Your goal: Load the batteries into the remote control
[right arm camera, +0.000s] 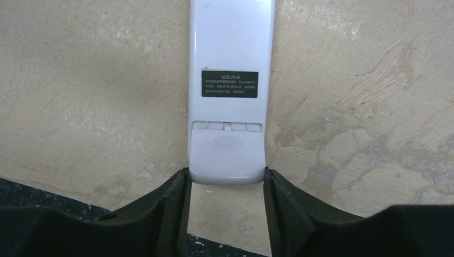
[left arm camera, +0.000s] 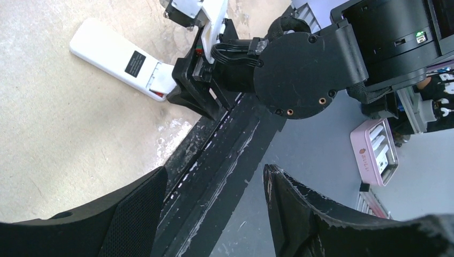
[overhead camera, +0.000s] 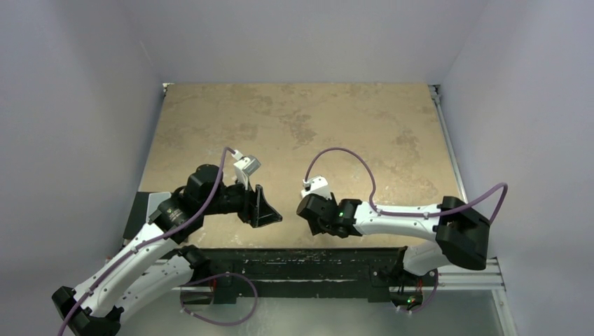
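Observation:
The white remote control (right arm camera: 230, 48) lies back up on the table, with a black label and its battery cover (right arm camera: 227, 152) at the near end. My right gripper (right arm camera: 227, 179) is shut on that end, one fingertip against each side. The left wrist view shows the remote control (left arm camera: 112, 53) held by the right gripper (left arm camera: 184, 91). My left gripper (left arm camera: 214, 184) is open and empty above the table's front edge. From above, the left gripper (overhead camera: 270, 210) and right gripper (overhead camera: 302, 208) face each other closely and hide the remote. A bit of a red battery shows under the battery cover.
The tan table (overhead camera: 301, 126) has grey walls on three sides. A black rail (left arm camera: 225, 155) runs along its front edge. A pink box (left arm camera: 375, 150) sits below, off the table, beside the right arm's base.

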